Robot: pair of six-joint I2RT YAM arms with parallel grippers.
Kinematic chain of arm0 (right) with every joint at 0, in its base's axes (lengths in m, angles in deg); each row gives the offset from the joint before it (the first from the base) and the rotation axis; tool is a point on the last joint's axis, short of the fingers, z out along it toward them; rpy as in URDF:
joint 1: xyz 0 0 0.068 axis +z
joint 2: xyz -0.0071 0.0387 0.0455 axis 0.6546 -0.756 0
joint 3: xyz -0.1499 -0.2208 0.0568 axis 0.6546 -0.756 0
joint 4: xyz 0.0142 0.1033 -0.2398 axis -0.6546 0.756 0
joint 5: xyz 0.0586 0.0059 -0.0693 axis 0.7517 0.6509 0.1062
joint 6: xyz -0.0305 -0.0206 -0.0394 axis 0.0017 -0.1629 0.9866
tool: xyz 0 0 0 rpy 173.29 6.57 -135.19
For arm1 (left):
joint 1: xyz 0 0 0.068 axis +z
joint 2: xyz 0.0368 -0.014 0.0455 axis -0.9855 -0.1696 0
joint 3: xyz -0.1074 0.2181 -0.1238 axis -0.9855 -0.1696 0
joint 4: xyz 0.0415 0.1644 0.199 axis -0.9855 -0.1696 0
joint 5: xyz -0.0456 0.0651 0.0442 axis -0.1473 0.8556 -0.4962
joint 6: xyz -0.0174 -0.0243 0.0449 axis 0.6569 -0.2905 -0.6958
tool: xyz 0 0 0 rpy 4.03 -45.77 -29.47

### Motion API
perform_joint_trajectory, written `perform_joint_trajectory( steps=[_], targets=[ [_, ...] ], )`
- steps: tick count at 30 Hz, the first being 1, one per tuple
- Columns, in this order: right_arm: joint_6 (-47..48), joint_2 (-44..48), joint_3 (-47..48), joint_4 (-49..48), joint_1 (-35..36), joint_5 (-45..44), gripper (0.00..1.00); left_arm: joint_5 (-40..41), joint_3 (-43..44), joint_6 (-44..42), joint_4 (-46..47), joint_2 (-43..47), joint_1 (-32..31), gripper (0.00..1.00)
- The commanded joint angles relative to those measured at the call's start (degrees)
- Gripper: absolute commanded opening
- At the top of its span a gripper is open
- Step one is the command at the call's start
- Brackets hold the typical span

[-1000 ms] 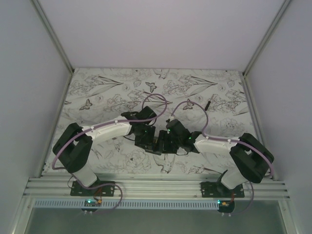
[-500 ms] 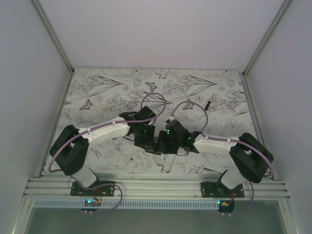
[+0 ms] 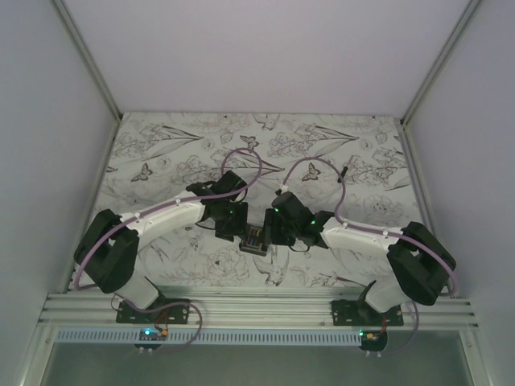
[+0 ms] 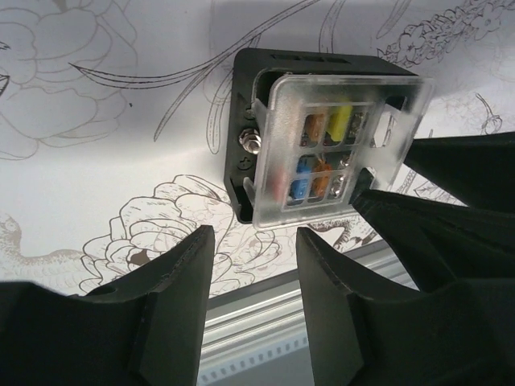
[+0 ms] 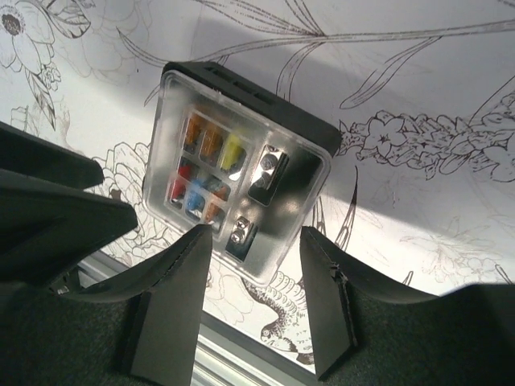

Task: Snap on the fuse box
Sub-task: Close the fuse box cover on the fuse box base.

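The fuse box [image 3: 254, 240] is a small black box lying on the flower-print table between my two grippers. A clear cover [image 4: 338, 145] lies over its face, and orange, yellow, red and blue fuses show through it. Whether the cover is clipped down I cannot tell. My left gripper [image 3: 235, 230] is open and empty, its tips [image 4: 256, 237] just short of the box. My right gripper [image 3: 274, 230] is open and empty, its tips [image 5: 257, 233] at the near edge of the box [image 5: 241, 161]. Neither gripper touches it.
A thin black stick-like piece [image 3: 341, 172] lies at the back right of the table. The metal rail [image 3: 257, 305] runs along the table's front edge, just in front of the box. White walls close in both sides. The right gripper's dark fingers [image 4: 451, 209] show in the left wrist view.
Both grippers were pressed close together over the fuse box. They have drawn apart to either side, and the box now shows between them.
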Motion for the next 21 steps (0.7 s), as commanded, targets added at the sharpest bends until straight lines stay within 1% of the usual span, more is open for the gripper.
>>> perform_joint_trajectory(
  steps=[1, 7, 12, 21],
  targets=[
    [1.93, -1.78, 3.46, 1.5, 0.34, -3.44, 0.53, -3.36, -0.87, 0.57, 0.56, -0.9, 0.83, 0.48],
    [2.35, -3.51, 4.69, 1.4, 0.61, -2.33, 0.49, -5.01, -1.72, 1.27, 1.78, -2.18, 1.13, 0.48],
    [2.57, -3.31, 5.26, 1.21, 0.69, -2.33, 0.49, -6.59, -2.53, 2.06, 3.2, -2.62, 1.15, 0.48],
    [2.61, -3.38, 4.65, 1.8, 0.8, -2.31, 0.48, -6.46, -3.74, 2.03, 3.33, -1.79, 1.2, 0.47]
  ],
)
